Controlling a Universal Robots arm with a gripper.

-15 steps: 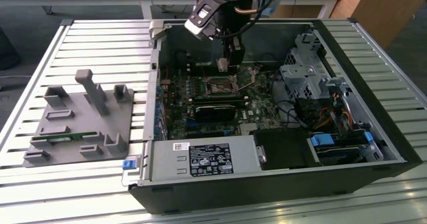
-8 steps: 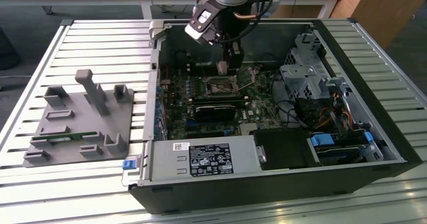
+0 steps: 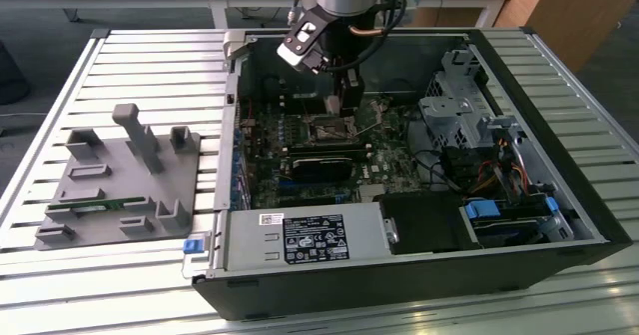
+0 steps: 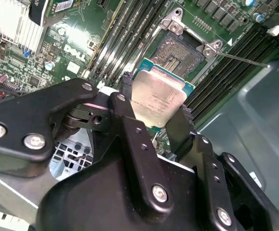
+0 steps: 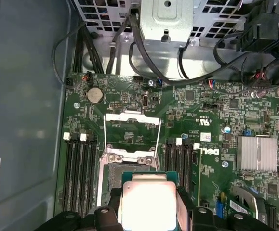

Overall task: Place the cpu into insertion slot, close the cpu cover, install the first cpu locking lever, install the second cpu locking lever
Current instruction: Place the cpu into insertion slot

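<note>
Evidently nothing is finished yet: the gripper (image 4: 154, 103), clamped on the chip (image 4: 161, 94), holds it just above the empty socket (image 4: 178, 53), whose cover (image 5: 132, 115) stands open, so closing and locking remain.

The insertion slot (image 4: 180, 52) lies uncovered near the cpu (image 4: 161, 94) gripped in the end effector (image 4: 156, 102), the cpu cover (image 5: 132, 126) swung back clear; long black memory slots (image 5: 80, 173) flank it closely on both sides. Black cables (image 5: 93, 55) and a metal drive cage (image 3: 454, 114) crowd the room beyond the cover; case walls (image 5: 23, 96) hem the board.
</note>
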